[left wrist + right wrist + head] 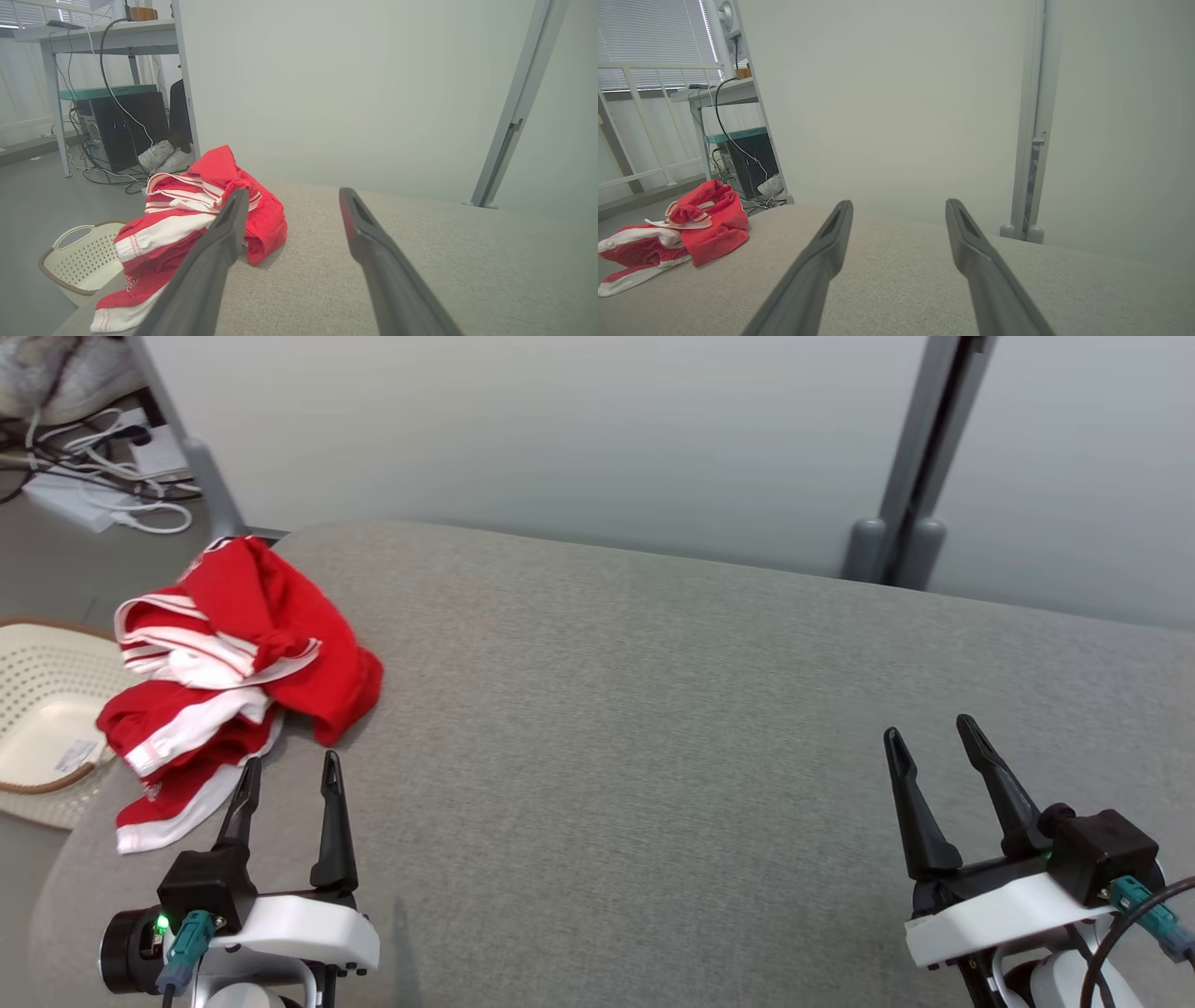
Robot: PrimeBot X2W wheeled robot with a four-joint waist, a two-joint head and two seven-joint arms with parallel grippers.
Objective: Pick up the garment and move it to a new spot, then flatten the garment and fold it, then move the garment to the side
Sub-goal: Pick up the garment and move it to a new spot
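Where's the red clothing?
In the head view, the red garment lies at the left end of the grey surface, ahead of the left gripper, beside a white basket.

The left tool (293, 192) hides part of the garment (268, 224); the basket label (77, 758) is unreadable.

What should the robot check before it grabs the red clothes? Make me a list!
1. Left pincer open with nothing in it: ok.
2. Right pincer open with nothing in it: ok.
3. Red garment lies just ahead of the left pincer: ok.
4. Garment flat and ready to fold: not ok, it is a crumpled heap.
5. Garment fully on the grey surface: cannot tell, its white hem lies right at the left edge, above the basket.
6. Room on the grey surface between the pincers for a new spot: ok.
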